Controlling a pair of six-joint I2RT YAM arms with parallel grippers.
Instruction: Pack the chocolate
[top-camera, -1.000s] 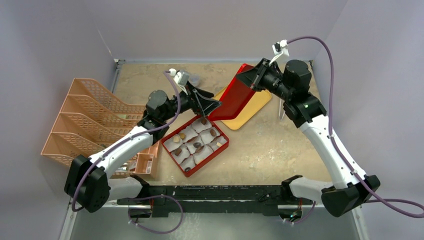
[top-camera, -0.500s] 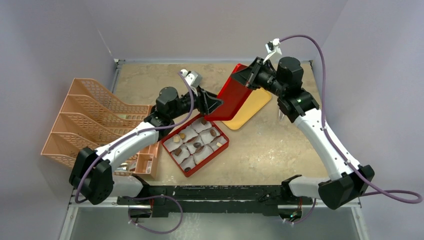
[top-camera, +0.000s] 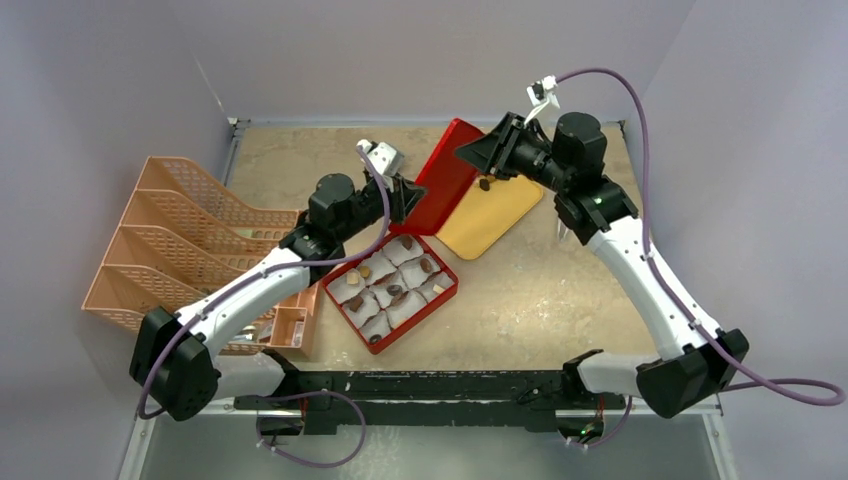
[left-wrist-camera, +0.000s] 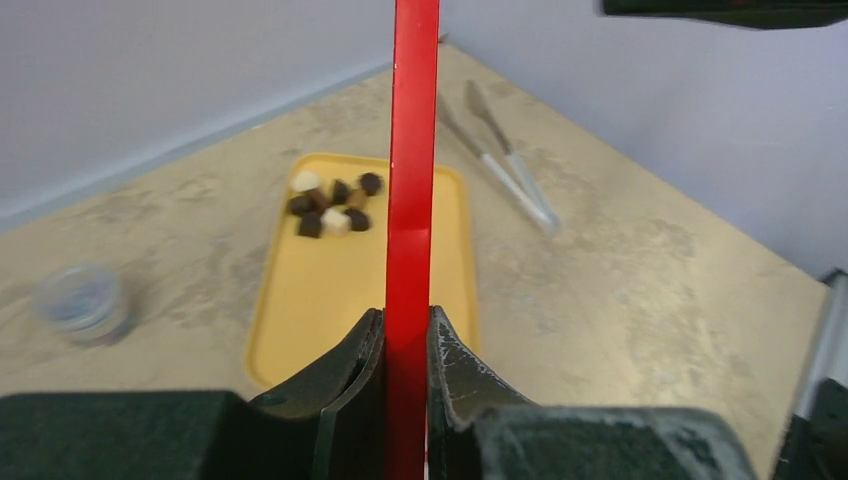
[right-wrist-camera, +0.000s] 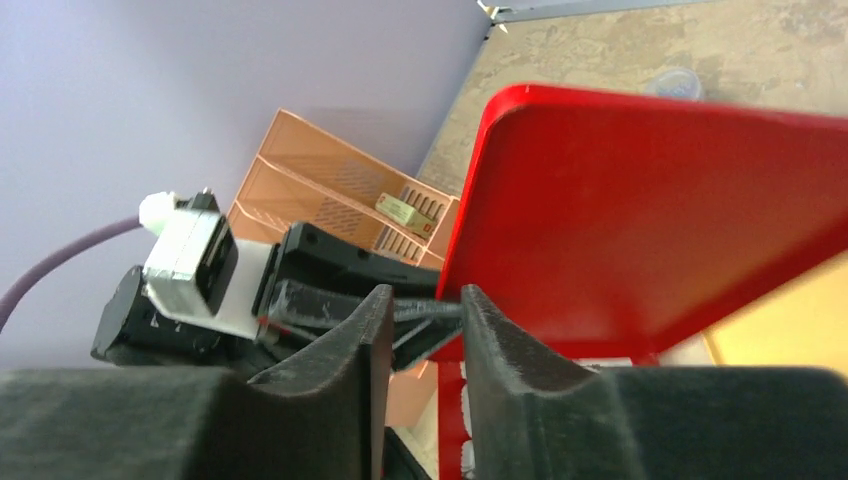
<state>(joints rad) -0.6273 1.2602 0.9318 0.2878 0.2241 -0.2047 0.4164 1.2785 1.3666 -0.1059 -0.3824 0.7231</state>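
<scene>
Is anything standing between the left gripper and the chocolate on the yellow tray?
Yes. The red lid, clamped on edge in the left gripper, rises between it and the chocolate on the tray.

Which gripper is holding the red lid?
The left gripper: it is clamped on the edge of the red lid. The right gripper is open and holds nothing.

No writing can be read (the small tag (right-wrist-camera: 405, 210) by the orange rack (right-wrist-camera: 300, 165) blurs).

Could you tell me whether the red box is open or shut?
Open: the red compartmented box lies uncovered; the left gripper holds its flat red lid apart.
</scene>
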